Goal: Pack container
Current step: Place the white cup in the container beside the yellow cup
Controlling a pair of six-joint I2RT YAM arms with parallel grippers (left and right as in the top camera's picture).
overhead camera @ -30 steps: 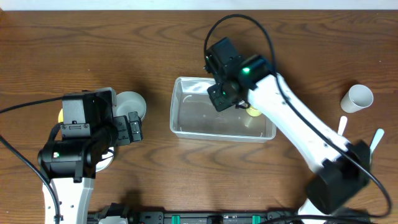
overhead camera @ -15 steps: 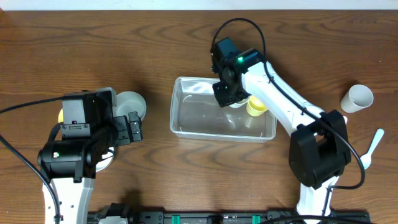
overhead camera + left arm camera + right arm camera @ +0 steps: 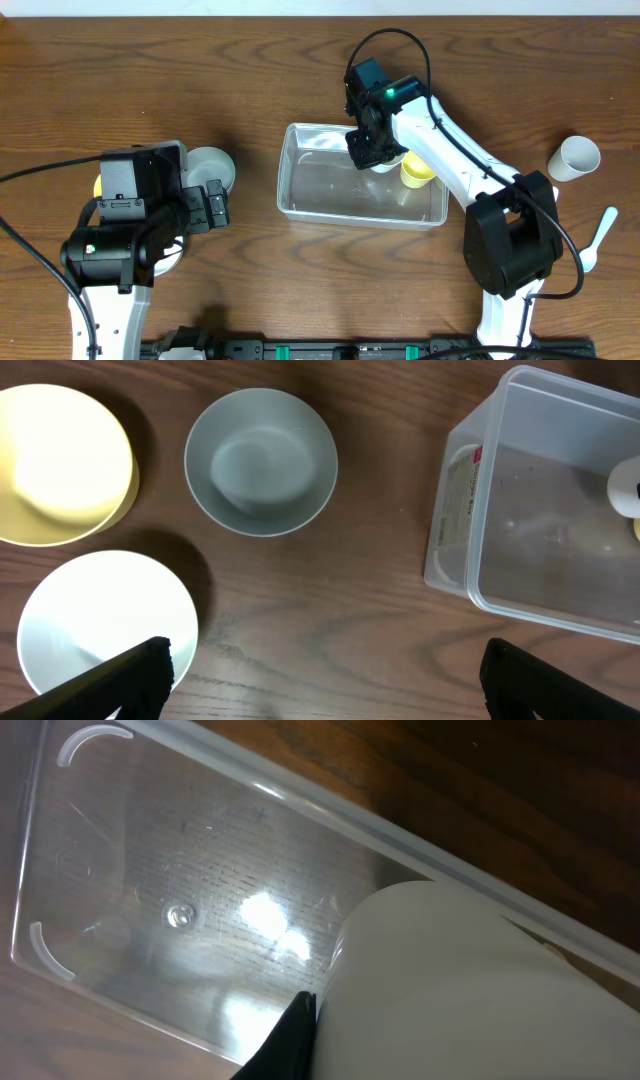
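The clear plastic container (image 3: pixel 330 195) lies at the table's middle; it also shows in the left wrist view (image 3: pixel 520 530) and the right wrist view (image 3: pixel 180 890). My right gripper (image 3: pixel 376 152) is shut on a white cup (image 3: pixel 470 990) and holds it inside the container's far right part. A yellow cup (image 3: pixel 417 173) sits in the container beside it. My left gripper (image 3: pixel 325 680) is open and empty, low over bare table left of the container.
A grey bowl (image 3: pixel 260 460), a yellow bowl (image 3: pixel 60 465) and a white bowl (image 3: pixel 100 620) sit left of the container, by my left arm. Another white cup (image 3: pixel 574 158) and a white spoon (image 3: pixel 600 238) lie at the far right.
My right arm has swung its elbow round while its gripper stayed over the container's far side with the white cup. The container has shifted slightly right. The left arm has not moved.
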